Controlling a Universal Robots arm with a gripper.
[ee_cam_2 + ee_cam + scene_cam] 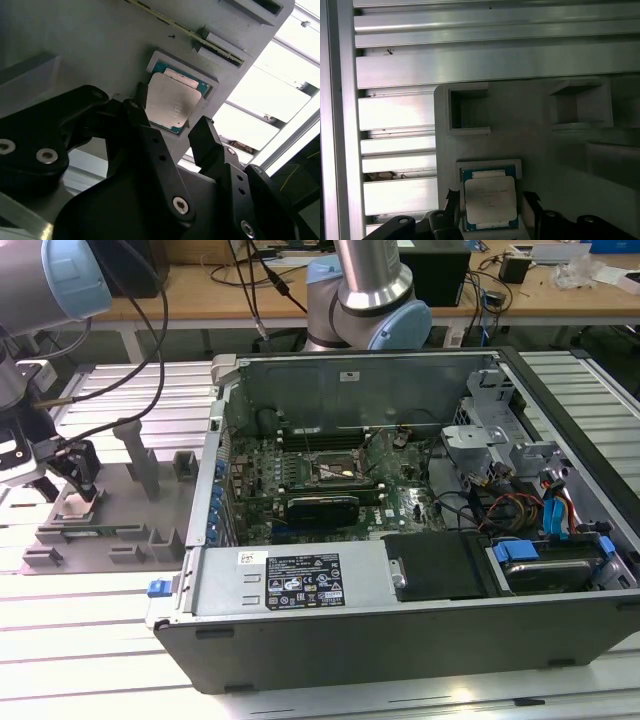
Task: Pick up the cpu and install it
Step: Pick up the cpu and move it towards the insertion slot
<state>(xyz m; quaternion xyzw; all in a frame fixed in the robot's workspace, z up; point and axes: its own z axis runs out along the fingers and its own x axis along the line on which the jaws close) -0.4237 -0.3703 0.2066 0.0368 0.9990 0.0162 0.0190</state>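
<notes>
Item: small flat silver-grey square cpu [172,102] in grey plastic tray [100,45]. I judge it light, stiff, fragile; hold by opposite edges. Tool [170,111] spread wide, astride it.

The cpu [490,200] is silver-grey on top with a teal border. The gripper [171,119] is black. The holder tray [530,135] is plain grey; the motherboard [262,475] green.

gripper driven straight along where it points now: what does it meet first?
Most likely the cpu, lying in its recess in the grey fixture. The gripper points at it, open, one finger on each side. The fingertips may reach the fixture beside the chip about as soon; depth is unclear.
</notes>
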